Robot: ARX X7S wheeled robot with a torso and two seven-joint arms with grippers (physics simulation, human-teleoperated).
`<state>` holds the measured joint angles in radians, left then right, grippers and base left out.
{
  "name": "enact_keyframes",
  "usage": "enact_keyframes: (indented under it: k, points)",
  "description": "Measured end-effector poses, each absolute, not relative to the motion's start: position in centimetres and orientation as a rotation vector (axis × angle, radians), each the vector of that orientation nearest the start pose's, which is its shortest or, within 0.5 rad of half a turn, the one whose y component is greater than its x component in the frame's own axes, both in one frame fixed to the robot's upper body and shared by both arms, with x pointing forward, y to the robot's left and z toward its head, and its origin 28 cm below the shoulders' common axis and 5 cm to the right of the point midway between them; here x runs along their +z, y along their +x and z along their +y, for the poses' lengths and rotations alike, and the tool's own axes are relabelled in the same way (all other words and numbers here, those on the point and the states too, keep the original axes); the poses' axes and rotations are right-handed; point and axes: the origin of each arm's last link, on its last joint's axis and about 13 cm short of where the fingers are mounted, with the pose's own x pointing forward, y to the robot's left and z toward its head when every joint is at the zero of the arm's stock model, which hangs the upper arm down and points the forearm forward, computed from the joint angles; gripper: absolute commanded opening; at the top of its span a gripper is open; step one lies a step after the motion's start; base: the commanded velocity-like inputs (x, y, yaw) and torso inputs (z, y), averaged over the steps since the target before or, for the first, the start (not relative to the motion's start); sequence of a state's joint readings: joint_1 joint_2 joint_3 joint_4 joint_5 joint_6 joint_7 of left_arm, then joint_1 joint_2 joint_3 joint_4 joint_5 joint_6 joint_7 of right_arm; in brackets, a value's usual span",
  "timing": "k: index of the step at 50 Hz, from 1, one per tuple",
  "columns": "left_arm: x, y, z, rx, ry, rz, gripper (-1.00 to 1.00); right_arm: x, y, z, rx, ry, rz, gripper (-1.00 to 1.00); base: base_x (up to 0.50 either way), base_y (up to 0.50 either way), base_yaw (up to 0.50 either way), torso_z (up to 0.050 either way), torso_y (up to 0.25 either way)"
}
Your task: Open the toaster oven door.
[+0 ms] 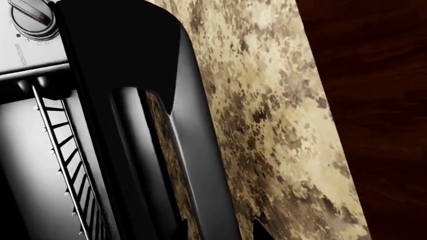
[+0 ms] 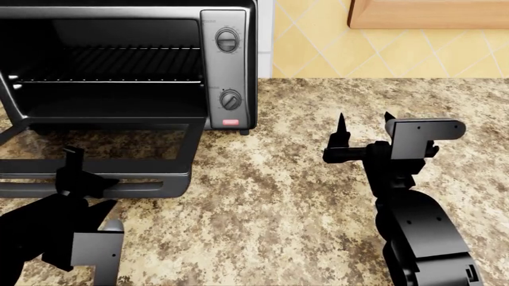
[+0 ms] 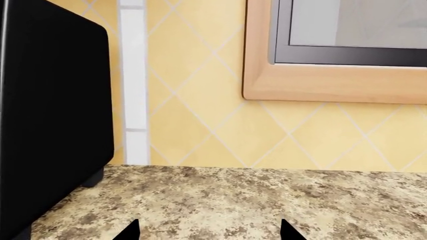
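The door (image 2: 95,158) is seen folded down in front of the toaster oven (image 2: 127,59), lying almost flat on the granite countertop (image 2: 278,202), its long axis running parallel to the oven's front face, with the bar handle (image 2: 87,189) at the edge farthest from the oven. The left gripper (image 2: 80,179) is found at that outer edge, directly above the handle; both fingers are visible, one on each side of the bar, but whether the jaws are closed on it cannot be told. The right gripper (image 2: 364,134) is held well apart from the oven, off the side carrying the dials, with jaws spread wide and nothing between them. The left arm is clearly the nearer one. The oven is noted as black, with two round dials, a red button (image 2: 230,122) below them, and a wire rack (image 2: 104,77) exposed in the dark cavity. The task is judged essentially complete.
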<state>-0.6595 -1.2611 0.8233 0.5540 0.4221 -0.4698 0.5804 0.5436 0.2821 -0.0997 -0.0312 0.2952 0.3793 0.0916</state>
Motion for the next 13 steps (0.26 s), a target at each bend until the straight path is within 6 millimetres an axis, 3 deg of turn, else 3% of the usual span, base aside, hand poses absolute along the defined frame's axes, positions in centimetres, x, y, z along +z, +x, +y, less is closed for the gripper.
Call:
enact_keyframes:
  k: [13]
  points:
    - [22.44,22.87,33.91,-0.581,1.706,0.156,-1.00,13.87,31.40,-14.43,0.004,-0.028,-0.156,1.00,0.01,0.00,-0.01,0.000,0.000]
